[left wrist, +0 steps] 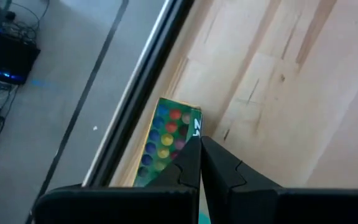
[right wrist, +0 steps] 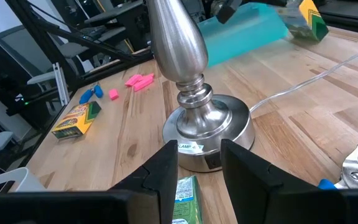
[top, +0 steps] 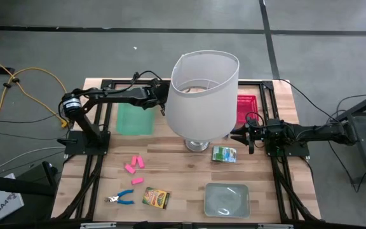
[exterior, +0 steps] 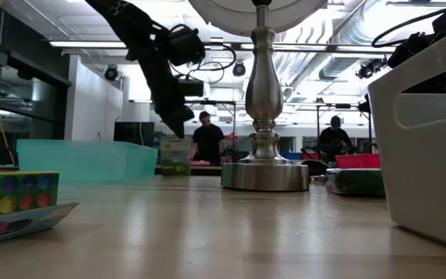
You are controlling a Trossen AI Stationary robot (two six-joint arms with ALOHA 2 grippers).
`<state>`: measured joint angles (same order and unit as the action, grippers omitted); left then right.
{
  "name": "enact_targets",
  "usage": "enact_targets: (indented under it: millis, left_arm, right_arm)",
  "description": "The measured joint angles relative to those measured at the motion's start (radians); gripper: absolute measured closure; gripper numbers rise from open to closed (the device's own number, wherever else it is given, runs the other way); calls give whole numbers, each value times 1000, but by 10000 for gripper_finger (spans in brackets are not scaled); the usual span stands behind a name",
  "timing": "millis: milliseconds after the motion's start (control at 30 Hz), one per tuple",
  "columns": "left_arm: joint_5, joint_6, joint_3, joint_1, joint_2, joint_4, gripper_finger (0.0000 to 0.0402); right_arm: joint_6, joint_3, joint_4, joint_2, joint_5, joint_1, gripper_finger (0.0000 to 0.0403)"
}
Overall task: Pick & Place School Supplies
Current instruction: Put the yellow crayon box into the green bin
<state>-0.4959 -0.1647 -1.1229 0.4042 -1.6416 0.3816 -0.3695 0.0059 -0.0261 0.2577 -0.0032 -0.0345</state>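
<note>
The step in hand looks like a two-sided pick: the left gripper (left wrist: 201, 163), reaching over the far side of the wooden surface (top: 183, 172) behind the lampshade (top: 202, 95), has its fingers pressed shut, with a green box printed in coloured dots (left wrist: 166, 140) right at their tips; in the low view that box (exterior: 175, 155) hangs just under the gripper, above the far edge, so it is probably pinched by a corner, though the contact itself is not plain. The right gripper (right wrist: 199, 165) sits low on the right side with its fingers parted, a green-wrapped pack (right wrist: 185, 202) lying on the table below and ahead of them beside the lamp base (right wrist: 207, 130) (not yet gripped, as far as can be judged). Next, the left arm likely needs to carry its box to the green tray (top: 135, 118) just beside it, while the right must close on the pack without nudging the lamp. Still waiting near the front: four pink erasers (top: 134, 166), blue-handled pliers (top: 121, 199), a crayon box (top: 155, 198) and a clear grey tray (top: 226, 198); a red tray (top: 246, 108) sits behind the right arm. Beyond the surface is a workshop with bright ceiling lights, grey floor, cables, and two people (exterior: 207, 139) at benches far back.
</note>
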Motion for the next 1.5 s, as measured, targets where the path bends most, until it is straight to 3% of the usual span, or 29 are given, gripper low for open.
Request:
enact_targets:
  millis: [467, 1067, 1500]
  left_arm:
    - [-38, -30, 0, 26, 93, 51, 401]
    - [-59, -148, 0, 106, 121, 47, 401]
    - [-68, -176, 0, 95, 273, 82, 401]
  right_arm:
    - [0, 0, 0, 0, 0, 0, 289]
    - [0, 0, 0, 0, 0, 0, 289]
    - [0, 0, 0, 0, 0, 0, 289]
